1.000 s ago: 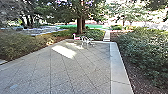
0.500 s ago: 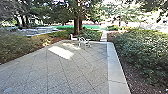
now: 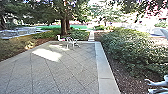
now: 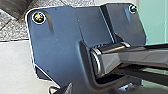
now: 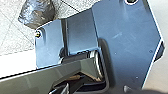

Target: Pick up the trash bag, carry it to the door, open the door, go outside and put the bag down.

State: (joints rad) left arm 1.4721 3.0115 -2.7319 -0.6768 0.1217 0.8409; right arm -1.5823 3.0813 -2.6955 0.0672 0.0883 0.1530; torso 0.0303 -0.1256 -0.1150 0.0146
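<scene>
trash bag point(image 5: 36, 13) looks like it's sitting on the paving point(image 5: 15, 35), so the flat ground is probably taking its weight. can't tell if the left gripper point(image 4: 96, 90) or right gripper point(image 5: 94, 90) is spreading or closing.

Ahead of me the paving point(image 3: 72, 70) is lying open until the white furniture point(image 3: 72, 42) at its far end, which is blocking that stretch. The pale border strip point(image 3: 106, 72) is running free too, while bushes point(image 3: 132, 50) are hemming its right side. Near my base point(image 5: 120, 45), the bag point(image 5: 37, 12) is taking up floor room.
</scene>
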